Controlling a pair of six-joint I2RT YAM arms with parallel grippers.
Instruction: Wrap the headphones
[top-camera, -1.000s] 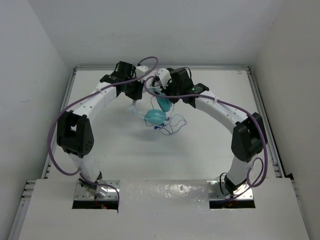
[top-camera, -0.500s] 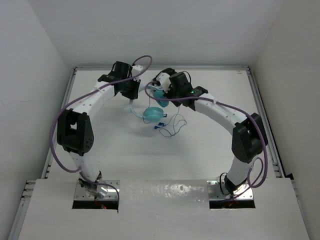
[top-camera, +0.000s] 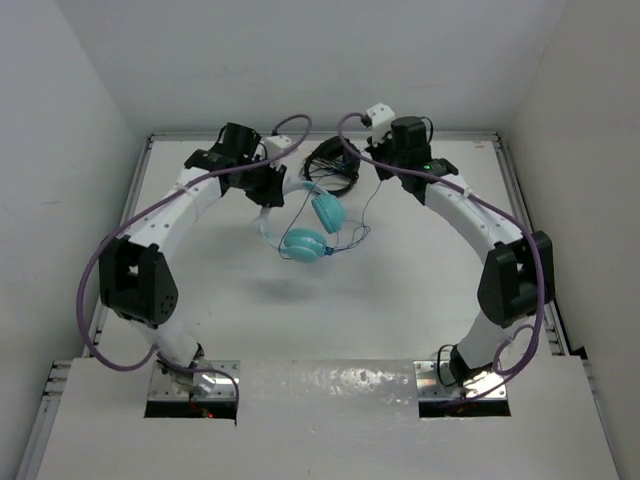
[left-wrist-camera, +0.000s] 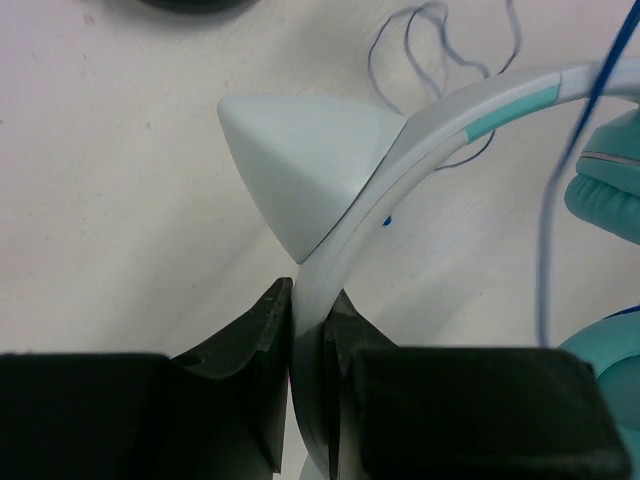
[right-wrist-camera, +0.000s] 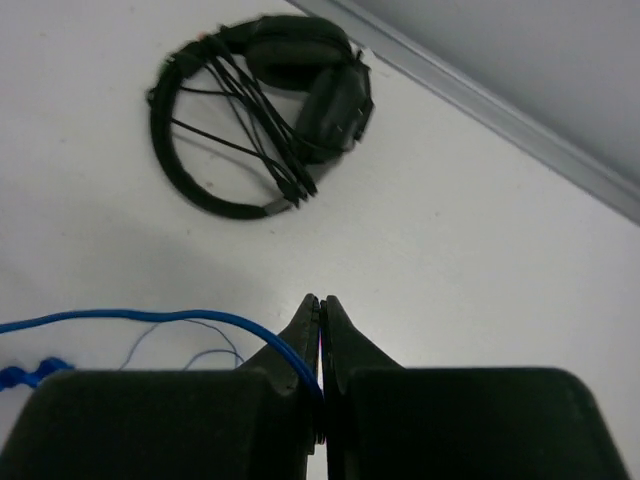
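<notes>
left end effector (left-wrist-camera: 308, 300): pinching pale headband (left-wrist-camera: 440, 125) of teal headphones (top-camera: 303, 241)
right end effector (right-wrist-camera: 320, 325): pinching blue cable (right-wrist-camera: 130, 318)

Evenly lit from overhead. Faint soft shadows on the table (top-camera: 400, 300); glare along its glossy near edge. Blurred up close in wrist views.

One table (top-camera: 400, 290) carries two sets: one pair of turquoise headphones (top-camera: 303, 243), with two round cups (top-camera: 327, 212), one pale headband (left-wrist-camera: 430, 122), two pointed ears (left-wrist-camera: 300, 160) and one thin blue cable (right-wrist-camera: 150, 315), and one pair of black headphones (right-wrist-camera: 338, 100). Two arms, left arm (top-camera: 190, 205) and right arm (top-camera: 465, 215), each bear one gripper, left gripper (left-wrist-camera: 305, 300) and right gripper (right-wrist-camera: 320, 305), with two fingers (left-wrist-camera: 255, 340) apiece.
</notes>
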